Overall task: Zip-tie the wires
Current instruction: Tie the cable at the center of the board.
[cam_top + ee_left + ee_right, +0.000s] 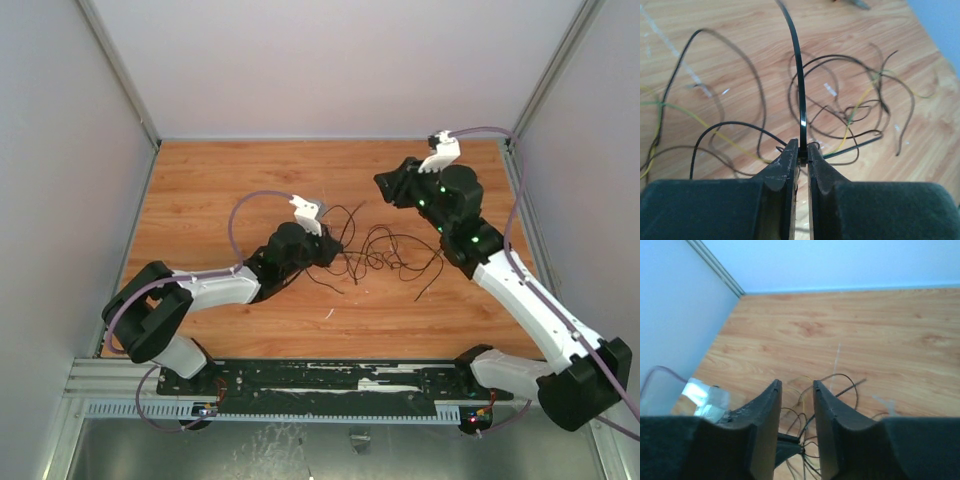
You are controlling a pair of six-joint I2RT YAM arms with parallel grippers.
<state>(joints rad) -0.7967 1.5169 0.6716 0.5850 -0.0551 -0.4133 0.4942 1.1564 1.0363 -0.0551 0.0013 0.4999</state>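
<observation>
left gripper (803, 150): jaws pinch zip tie (799, 75) upright, likely to loop it round wires (385, 250) | right gripper (797, 390): jaws narrowly parted, empty, over wires, free to gather

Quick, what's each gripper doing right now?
The left gripper is shut on the black zip tie.
The right gripper is open, with nothing between its jaws.

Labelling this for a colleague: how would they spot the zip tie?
On the wooden table, find the left end effector. Pinched between its fingers, the zip tie arcs upward: a flat, glossy black strap, wider than the thin wires lying behind it.
</observation>
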